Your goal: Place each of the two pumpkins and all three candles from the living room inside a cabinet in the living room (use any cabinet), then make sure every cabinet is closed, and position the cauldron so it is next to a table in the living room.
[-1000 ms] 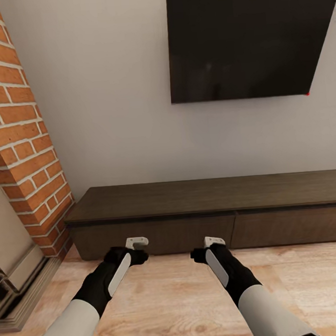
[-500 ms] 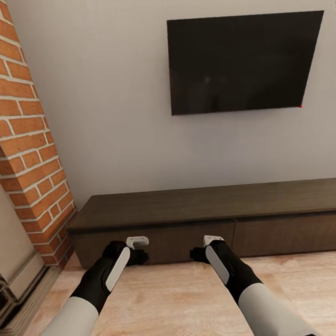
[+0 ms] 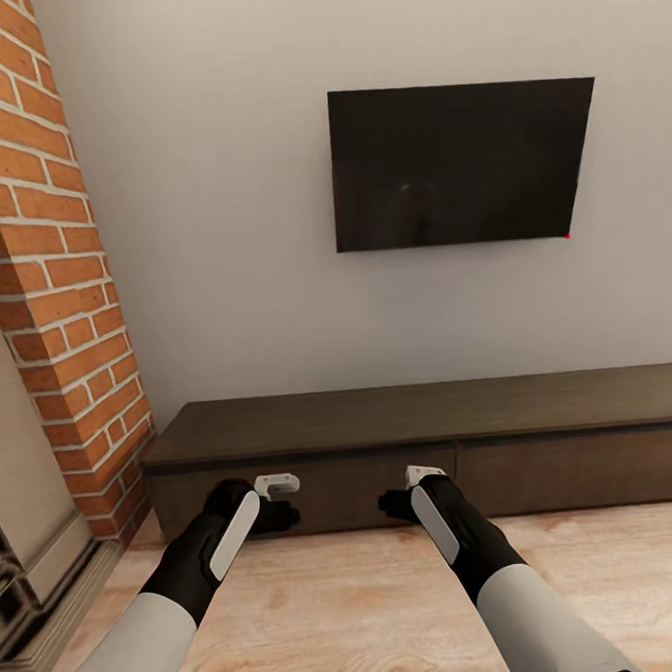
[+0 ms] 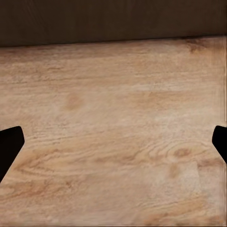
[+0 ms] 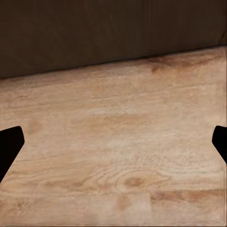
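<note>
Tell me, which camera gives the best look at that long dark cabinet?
The head view: the cabinet appears nearly whole there, flat top and shut fronts, below the TV. Both wrist views catch just a dark strip of its front above the wooden floor.

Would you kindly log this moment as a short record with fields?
setting: living room wall with dark TV, brick column
cabinet: low, dark brown, fronts closed, top bare
left end effector: open, empty, over wood floor
right end effector: open, empty, near cabinet front
task items: none placed in sight
</note>
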